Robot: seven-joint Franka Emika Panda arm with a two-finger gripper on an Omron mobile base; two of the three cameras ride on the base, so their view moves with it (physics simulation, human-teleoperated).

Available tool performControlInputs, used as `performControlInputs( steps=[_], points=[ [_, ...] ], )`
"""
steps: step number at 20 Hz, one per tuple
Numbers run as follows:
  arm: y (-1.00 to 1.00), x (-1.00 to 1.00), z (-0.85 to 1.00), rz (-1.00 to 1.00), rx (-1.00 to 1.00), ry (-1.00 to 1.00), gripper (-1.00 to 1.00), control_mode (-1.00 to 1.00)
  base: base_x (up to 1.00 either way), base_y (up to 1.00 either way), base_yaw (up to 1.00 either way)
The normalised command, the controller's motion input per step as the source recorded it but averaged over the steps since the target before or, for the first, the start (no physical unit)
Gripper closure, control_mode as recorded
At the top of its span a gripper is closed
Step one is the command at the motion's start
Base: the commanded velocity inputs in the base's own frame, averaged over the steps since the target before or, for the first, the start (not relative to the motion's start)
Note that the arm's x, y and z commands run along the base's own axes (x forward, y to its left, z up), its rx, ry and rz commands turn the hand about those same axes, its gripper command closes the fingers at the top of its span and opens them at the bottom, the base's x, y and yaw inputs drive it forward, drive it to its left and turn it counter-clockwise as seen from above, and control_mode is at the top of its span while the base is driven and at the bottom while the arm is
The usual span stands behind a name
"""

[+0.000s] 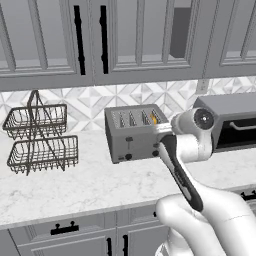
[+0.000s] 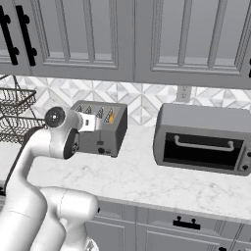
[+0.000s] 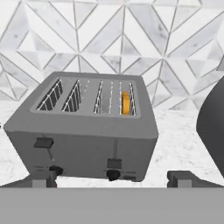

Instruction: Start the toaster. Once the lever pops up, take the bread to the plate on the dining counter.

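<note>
With the toaster [image 3: 85,127] already started, the gripper [image 3: 109,180] hangs just in front of its face, jaws spread fully wide and holding nothing. The bread [image 3: 125,103] sits sunk in the toaster's rightmost slot, with that side's lever [image 3: 114,163] low on its track, already pressed down.

The arm covers the toaster [image 1: 131,134]'s right front corner; the bread [image 3: 125,103] sits mostly sunk in its slot; the toaster oven [image 1: 235,122] runs off the frame's right edge.
</note>
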Motion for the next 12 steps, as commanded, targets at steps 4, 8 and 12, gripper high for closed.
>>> performControlInputs(
  steps=[4, 8, 12],
  points=[
    [-0.18, -0.02, 1.00, 0.00, 0.00, 0.08, -1.00, -1.00, 0.00, 0.00, 0.00],
    [0.00, 0.01, 0.85, 0.00, 0.00, 0.18, -1.00, -1.00, 0.00, 0.00, 0.00],
    [0.00, 0.09, 0.51, -0.02, 0.00, 0.20, -1.00, -1.00, 0.00, 0.00, 0.00]
  ],
)
